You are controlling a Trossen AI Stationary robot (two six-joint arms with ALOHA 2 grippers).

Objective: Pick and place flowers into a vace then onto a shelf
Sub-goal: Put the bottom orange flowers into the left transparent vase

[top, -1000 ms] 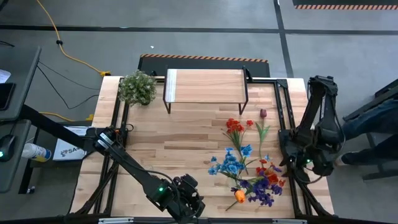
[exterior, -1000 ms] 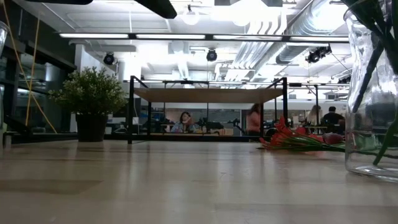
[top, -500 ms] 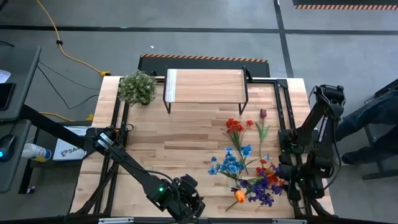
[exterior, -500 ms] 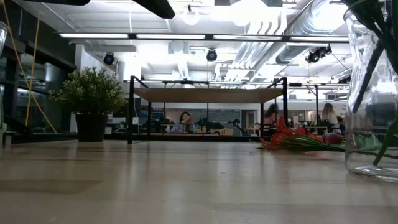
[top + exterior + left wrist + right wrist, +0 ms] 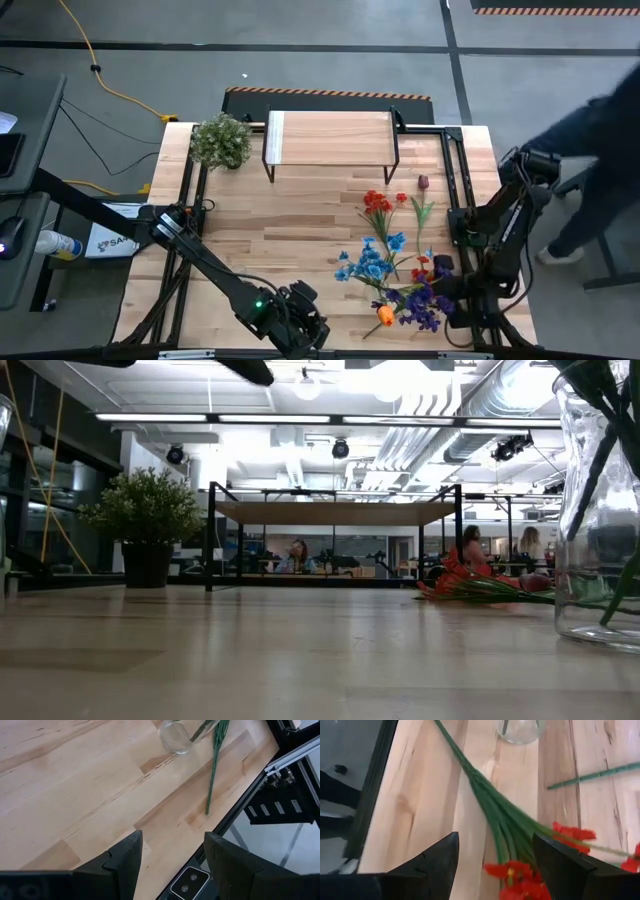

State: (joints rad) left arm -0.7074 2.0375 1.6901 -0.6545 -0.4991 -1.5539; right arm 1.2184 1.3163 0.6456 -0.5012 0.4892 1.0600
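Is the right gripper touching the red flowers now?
Apart. In the right wrist view the open right gripper hangs above the red flowers, and both fingers stand clear of the stems on either side.

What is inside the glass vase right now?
Green flower stems stand inside the vase, leaning against its wall. Their blooms rise out of the low view, so their colours cannot be seen, and the stem count is unclear through the glass.

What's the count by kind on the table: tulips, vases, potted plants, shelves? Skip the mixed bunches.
tulips: 2, the orange tulip and the dark red tulip
glass vases: 2
potted plant: 1
shelf: 1
total: 6
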